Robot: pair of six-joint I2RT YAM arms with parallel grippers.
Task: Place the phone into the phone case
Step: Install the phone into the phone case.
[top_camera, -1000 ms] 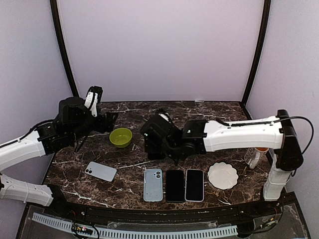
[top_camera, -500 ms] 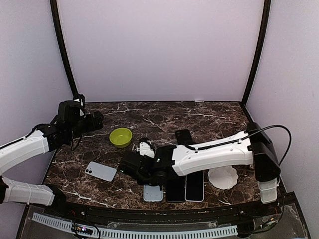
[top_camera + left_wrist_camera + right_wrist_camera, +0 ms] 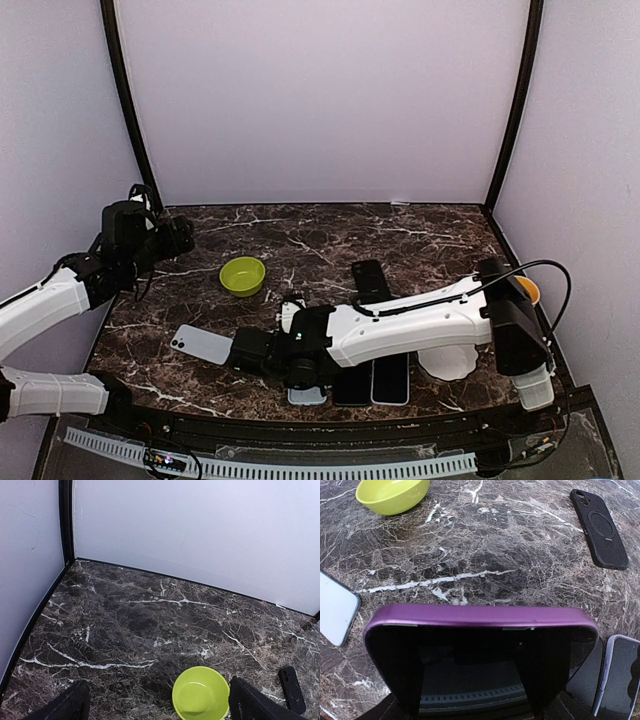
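1. Left gripper [image 3: 168, 237], seen from above, hangs over the far left corner of the table [image 3: 330, 232] and touches nothing.
   - The right gripper [image 3: 247, 350] is low over the near left part, at the end of an arm stretched across the near edge. From above its load is hidden.
   - One green bowl [image 3: 242, 276] stands left of centre, and one black case [image 3: 369, 279] lies to its right, well apart.
   - One pale phone [image 3: 203, 344] lies flat just left of the right gripper.
   - A row of three lies at the near edge, partly under the arm: a blue case [image 3: 308, 396], a black phone [image 3: 352, 388] and a light-edged phone [image 3: 391, 380].
   - One white plate [image 3: 455, 362] lies right of the row.

2. Left wrist view: the two fingers [image 3: 70, 707] stand wide apart at the bottom corners, with nothing between them. Below are the one bowl and, at the right edge, the one black case.

3. Right wrist view: the jaws hold one purple-edged phone [image 3: 480, 617] across its width, spread fairly wide.
   - The phone's screen is glossy black.
   - The pale phone lies near left, the bowl far left and the black case far right.
   - The light-edged phone is at the near right, beside the held phone.
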